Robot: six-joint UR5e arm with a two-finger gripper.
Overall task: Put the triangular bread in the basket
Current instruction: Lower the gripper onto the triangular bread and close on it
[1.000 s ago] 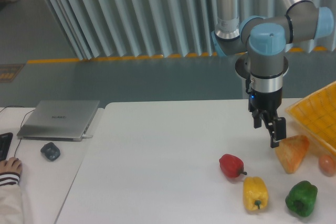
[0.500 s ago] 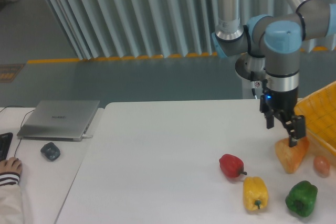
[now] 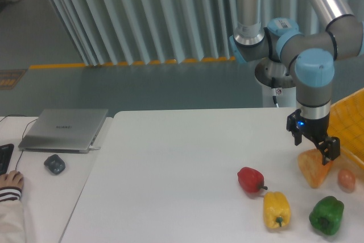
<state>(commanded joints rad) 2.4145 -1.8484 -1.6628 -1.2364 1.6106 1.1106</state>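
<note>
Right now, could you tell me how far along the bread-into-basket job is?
Early stage. The approach is still under way: the gripper is above the triangular bread, which lies on the table. It is not gripped yet. Lifting and placing it in the basket remain.

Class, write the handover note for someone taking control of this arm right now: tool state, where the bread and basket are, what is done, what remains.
Tool: above the triangular bread, still approaching; the fingers are open.
Triangular bread: on the table, just left of the basket, not lifted.
Basket: at the right edge of the table, partly out of view.
Nearby: small round tan ball, green pepper, yellow pepper, red pepper.
Done: nothing yet; the approach to the bread is under way.
Left: finish the approach, secure the grasp, lift, carry right, release in the basket.
</note>
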